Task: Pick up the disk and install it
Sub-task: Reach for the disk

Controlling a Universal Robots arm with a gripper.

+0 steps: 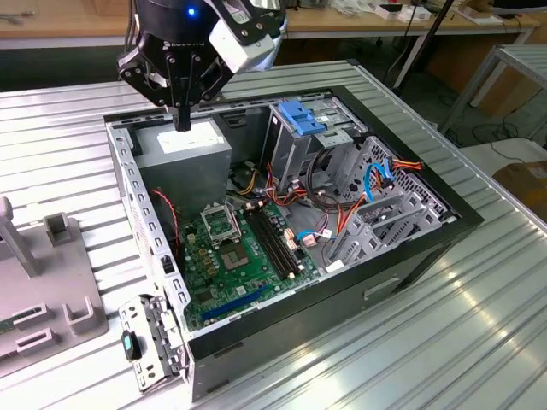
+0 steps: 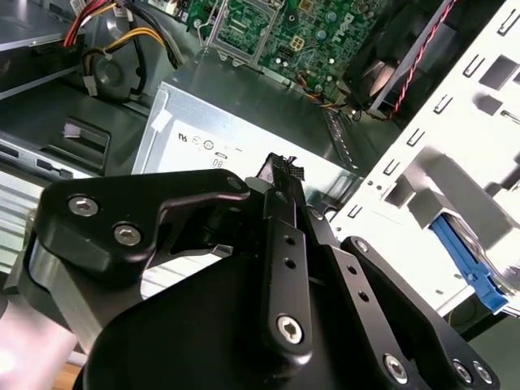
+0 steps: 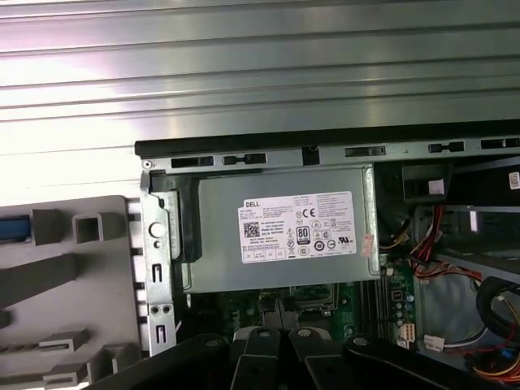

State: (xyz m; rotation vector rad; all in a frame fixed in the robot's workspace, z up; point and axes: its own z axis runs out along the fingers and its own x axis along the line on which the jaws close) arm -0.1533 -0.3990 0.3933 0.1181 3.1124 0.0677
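Outside the computer case [image 1: 410, 260], past its pale perforated side wall, the disk [image 2: 463, 256] shows in the second wrist view as a blue carrier edge under grey metal, well apart from the gripper [image 1: 182, 120]. That gripper hangs over the power supply [image 1: 184, 154] in the case's corner at the exterior view's left, with its fingers pressed together and nothing between them. A grey fixture [image 1: 51, 282] lies on the ribbed table [image 1: 479, 342] beside the case.

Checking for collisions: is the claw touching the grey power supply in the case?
Cannot tell. In the exterior view the claw overlaps the top of the power supply; neither wrist view shows a gap or contact.
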